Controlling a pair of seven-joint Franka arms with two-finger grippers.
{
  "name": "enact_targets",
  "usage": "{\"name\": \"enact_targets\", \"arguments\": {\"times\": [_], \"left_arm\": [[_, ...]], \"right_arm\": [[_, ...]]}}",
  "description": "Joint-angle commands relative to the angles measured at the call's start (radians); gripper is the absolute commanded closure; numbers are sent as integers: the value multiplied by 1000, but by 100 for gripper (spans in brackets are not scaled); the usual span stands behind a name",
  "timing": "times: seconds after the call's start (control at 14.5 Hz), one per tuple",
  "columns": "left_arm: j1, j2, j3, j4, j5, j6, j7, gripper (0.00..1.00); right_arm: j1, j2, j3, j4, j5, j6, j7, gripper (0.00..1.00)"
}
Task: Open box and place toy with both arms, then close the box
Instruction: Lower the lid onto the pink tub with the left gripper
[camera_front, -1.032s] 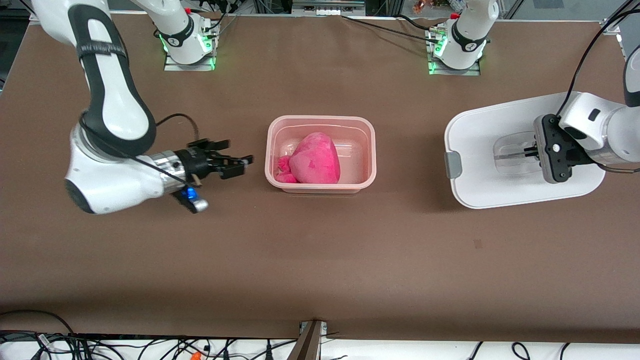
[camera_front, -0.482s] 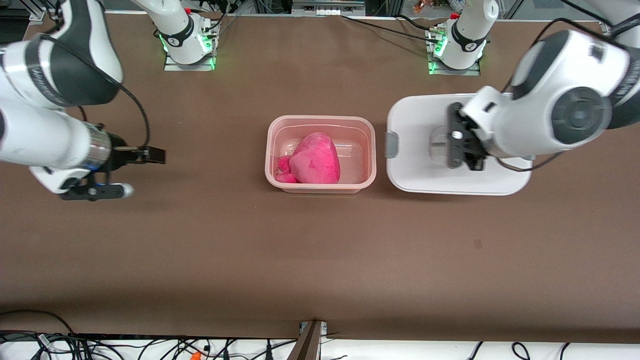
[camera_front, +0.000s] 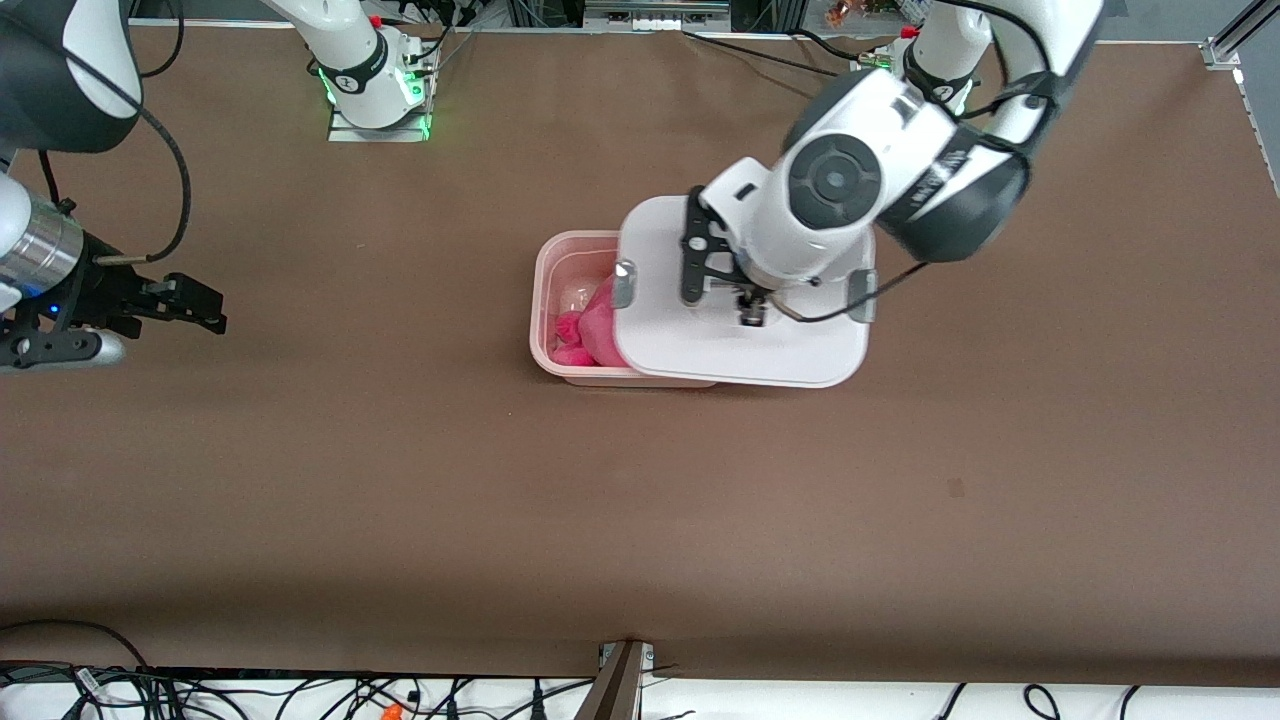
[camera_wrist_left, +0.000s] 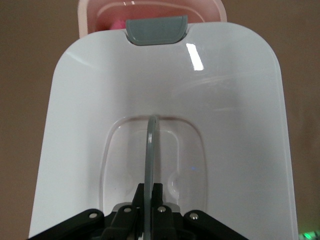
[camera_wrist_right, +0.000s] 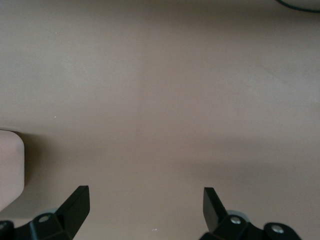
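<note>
The box (camera_front: 560, 300) sits mid-desk, and most of it is covered from my high camera: its white lid (camera_front: 740, 345) hangs over it, shifted toward the left arm's end, so only the end of the tub toward the right arm's end shows.

My left tool (camera_front: 745, 300) is clamped on the lid's clear handle (camera_wrist_left: 150, 155). In the left wrist view the black fingers (camera_wrist_left: 159, 200) pinch the thin upright handle edge-on, and the lower part of the tool is cut off by the frame. From that tool outward, the lid spreads flat and white; one grey clip (camera_front: 622, 284) sits at about 9 o'clock from the tool in the front view, the other grey clip (camera_front: 862, 296) at about 3 o'clock. The arm's big white joint hides the lid's 12 o'clock edge from me.

The toy (camera_front: 590, 335) lies inside the box, at roughly 8 o'clock from the left tool. I see only a strip of hot pink plush at the lid's edge; its face is hidden.

My right tool (camera_front: 190, 305) hangs over bare desk (camera_front: 640, 520) toward the right arm's end, well apart from the box, at 9 o'clock from it. Its fingers (camera_wrist_right: 75, 207) are spread wide with nothing between them, and that arm has moved away from the box.
</note>
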Motion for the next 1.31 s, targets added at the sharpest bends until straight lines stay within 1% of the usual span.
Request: {"name": "enact_targets", "arguments": {"times": [0.0,0.07,0.34,0.48,0.62,0.83,1.03,1.24], "left_arm": [[-37,-13,11,-74,10,175,-30,100],[-43,-16,8,-104,30,231,-34,100],[-87,-22,5,-219,39,364,-120,100],[-97,-24,5,-271,84,441,-174,100],[-98,-22,4,-286,105,467,-177,100],[-89,-24,4,-352,122,553,-180,100],[-92,-24,1,-381,122,553,-215,100],[-100,-22,1,-385,122,550,-243,100]], "right_arm": [[10,-134,-10,-160,-23,32,-14,0],[8,-134,-10,-159,-35,27,-14,0],[11,-134,-13,-157,-43,7,-12,0],[10,-134,-13,-157,-43,2,-14,0],[11,-133,-12,-157,-42,-1,-14,0],[10,-133,-12,-157,-42,-5,-14,0],[10,-133,-13,-157,-42,-7,-14,0],[10,-133,-13,-157,-42,-7,-14,0]]}}
